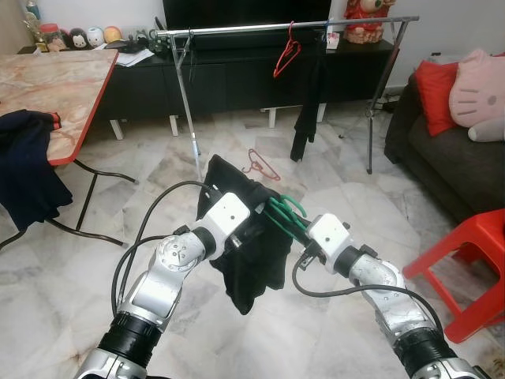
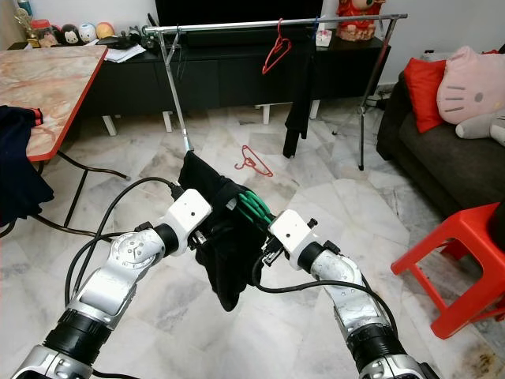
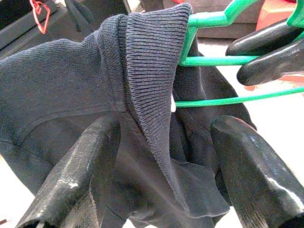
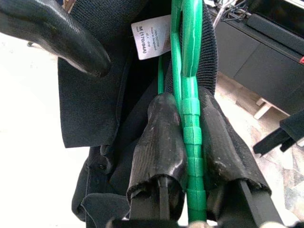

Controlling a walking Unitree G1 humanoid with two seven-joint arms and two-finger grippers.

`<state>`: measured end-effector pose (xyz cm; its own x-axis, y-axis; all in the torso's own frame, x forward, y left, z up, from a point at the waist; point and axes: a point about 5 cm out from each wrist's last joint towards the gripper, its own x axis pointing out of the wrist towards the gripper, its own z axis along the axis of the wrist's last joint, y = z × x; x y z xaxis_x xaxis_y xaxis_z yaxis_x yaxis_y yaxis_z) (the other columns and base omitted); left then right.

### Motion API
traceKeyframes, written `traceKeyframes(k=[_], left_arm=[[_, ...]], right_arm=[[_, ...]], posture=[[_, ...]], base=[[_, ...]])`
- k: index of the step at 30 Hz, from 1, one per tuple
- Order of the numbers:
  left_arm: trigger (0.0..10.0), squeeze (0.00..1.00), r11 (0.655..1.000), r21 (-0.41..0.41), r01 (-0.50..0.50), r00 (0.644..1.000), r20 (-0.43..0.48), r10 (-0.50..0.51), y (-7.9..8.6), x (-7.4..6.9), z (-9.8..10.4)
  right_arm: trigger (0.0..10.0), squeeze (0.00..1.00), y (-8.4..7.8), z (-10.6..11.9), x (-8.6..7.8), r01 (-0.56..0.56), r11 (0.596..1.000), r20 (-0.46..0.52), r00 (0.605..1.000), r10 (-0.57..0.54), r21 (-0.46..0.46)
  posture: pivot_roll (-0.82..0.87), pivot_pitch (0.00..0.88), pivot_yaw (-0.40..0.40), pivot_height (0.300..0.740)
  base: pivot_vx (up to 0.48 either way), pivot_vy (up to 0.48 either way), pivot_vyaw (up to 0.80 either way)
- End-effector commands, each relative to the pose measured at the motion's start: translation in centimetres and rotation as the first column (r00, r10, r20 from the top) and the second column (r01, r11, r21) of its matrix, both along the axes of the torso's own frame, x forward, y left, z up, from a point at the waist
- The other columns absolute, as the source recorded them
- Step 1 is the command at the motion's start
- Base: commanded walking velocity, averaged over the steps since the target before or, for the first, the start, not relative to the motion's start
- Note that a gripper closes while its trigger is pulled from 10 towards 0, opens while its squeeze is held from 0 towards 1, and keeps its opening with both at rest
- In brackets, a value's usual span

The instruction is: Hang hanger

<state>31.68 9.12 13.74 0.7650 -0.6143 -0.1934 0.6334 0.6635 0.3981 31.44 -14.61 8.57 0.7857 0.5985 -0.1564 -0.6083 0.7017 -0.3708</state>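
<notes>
Green hanger [image 4: 192,118] between right gripper [image 4: 190,156] fingers [image 4: 159,142]

One readable item: a small white tag [image 4: 151,37] sewn inside the neck of the dark garment [image 4: 95,99], seen in the right wrist view just beside the green hanger [image 4: 190,71]. Largest line, printed in dark letters, reads "M (170/84A)", running at a slant across the tag. Smaller lines of print stand above and below it, too fine and blurred to make out. No brand name can be read on the tag. No other lettering, number or sign is legible on any other thing in the four views.
</notes>
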Motion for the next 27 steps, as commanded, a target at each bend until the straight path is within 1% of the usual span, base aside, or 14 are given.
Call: traceKeyframes(k=[1,4,6,11,12,13,14,15,21,27], left_arm=[[10.0,0.00,1.000,-0.007,0.010,1.000,-0.018,-0.010,-0.11,0.13,0.16],[10.0,0.00,1.000,0.008,0.019,0.999,-0.041,-0.019,-0.21,-0.07,-0.39],[10.0,0.00,1.000,0.014,-0.002,0.999,-0.045,0.002,-0.13,0.02,-0.77],[10.0,0.00,1.000,-0.003,-0.024,0.999,-0.041,0.024,-0.04,0.25,-0.63],[6.6,0.00,0.999,-0.009,-0.034,0.999,-0.040,0.033,0.02,0.34,-0.57],[3.6,0.00,0.999,-0.011,-0.044,0.998,-0.038,0.043,0.15,0.47,-0.53],[3.6,0.00,0.999,-0.011,-0.044,0.998,-0.038,0.043,0.15,0.47,-0.53],[0.0,0.00,0.999,-0.006,-0.048,0.998,-0.035,0.048,0.23,0.53,-0.55],[0.0,0.00,0.998,-0.017,-0.068,0.997,-0.027,0.068,0.39,0.75,-0.40],[0.0,0.00,0.997,-0.024,-0.071,0.997,-0.026,0.070,0.31,0.81,-0.26]], right_arm=[[0.0,0.00,0.23,1.50,0.30,-0.013,0.999,0.067,0.998,0.011,0.031],[0.0,0.00,0.41,1.61,0.34,-0.020,0.999,0.070,0.997,0.018,0.031],[0.0,0.00,0.76,1.69,0.30,-0.033,0.999,0.073,0.997,0.031,0.033],[0.0,0.00,0.83,1.68,0.27,-0.035,0.999,0.072,0.997,0.032,0.037],[0.0,0.00,0.85,1.65,0.25,-0.037,0.999,0.071,0.997,0.034,0.037],[0.0,0.00,0.88,1.59,0.21,-0.039,0.999,0.069,0.997,0.036,0.035],[0.0,0.00,0.88,1.59,0.21,-0.039,0.999,0.069,0.997,0.036,0.035],[0.0,0.00,0.91,1.57,0.18,-0.040,0.999,0.069,0.997,0.038,0.035],[0.0,0.00,1.13,1.33,0.02,-0.052,0.998,0.060,0.997,0.049,0.033],[0.0,0.00,0.80,1.54,0.19,-0.043,0.998,0.063,0.997,0.041,0.038]], posture=[[-0.05,0.000,-0.041,0.740],[-0.05,0.000,-0.041,0.740],[-0.05,0.000,-0.041,0.740],[-0.06,0.000,-0.041,0.740],[-0.06,0.000,-0.041,0.740],[-0.06,0.000,-0.041,0.740],[-0.06,0.000,-0.041,0.740],[-0.06,0.000,-0.042,0.740],[-0.06,0.000,-0.046,0.740],[-0.05,0.000,-0.048,0.740]], base=[[0.000,0.000,0.00],[0.000,0.000,0.00],[0.000,0.000,0.00],[0.000,0.000,0.00],[0.000,0.000,0.00],[0.000,0.000,0.00],[0.000,0.000,0.00],[0.000,0.000,0.00],[0.000,0.000,0.00],[0.000,0.000,0.00]])
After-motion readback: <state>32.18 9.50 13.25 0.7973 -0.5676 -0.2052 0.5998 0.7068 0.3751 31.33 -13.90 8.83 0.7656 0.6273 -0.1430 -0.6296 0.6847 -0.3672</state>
